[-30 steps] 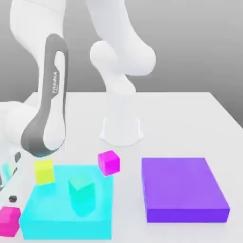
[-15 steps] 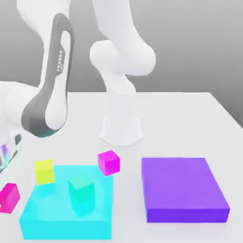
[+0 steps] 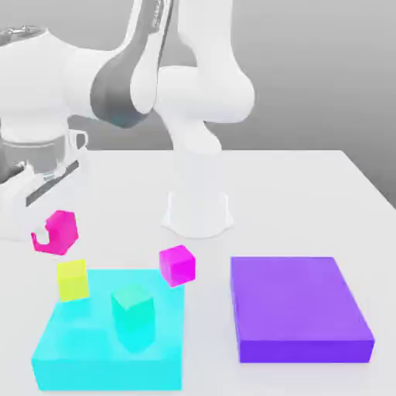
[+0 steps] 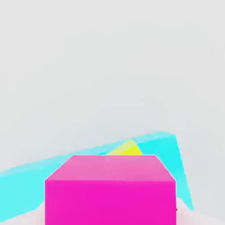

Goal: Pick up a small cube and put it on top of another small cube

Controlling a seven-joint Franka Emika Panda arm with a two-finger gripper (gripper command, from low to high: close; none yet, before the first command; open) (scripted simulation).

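1. Tool point(image 3: 52, 236): at the exterior view's left, hanging from the white arm point(image 3: 147, 69), raised above the worktop point(image 3: 309, 201); it is pinching the hot-pink cube point(image 3: 59, 231).
2. Hot-pink cube: held clear of the worktop, tilted, above and slightly to the exterior view's left of the yellow cube point(image 3: 73, 280). In the hand view it lies close to the camera point(image 4: 110, 189), with the yellow cube point(image 4: 126, 149) beyond it.
3. Yellow cube: rests on the far left corner of the cyan slab point(image 3: 85, 348).
4. Teal cube point(image 3: 133, 307): stands on the cyan slab, near its middle.
5. Purplish-magenta cube point(image 3: 178, 264): on the slab's far right corner.
6. Purple slab point(image 3: 298, 309): flat on the worktop, at the exterior view's right, apart from the cyan slab.
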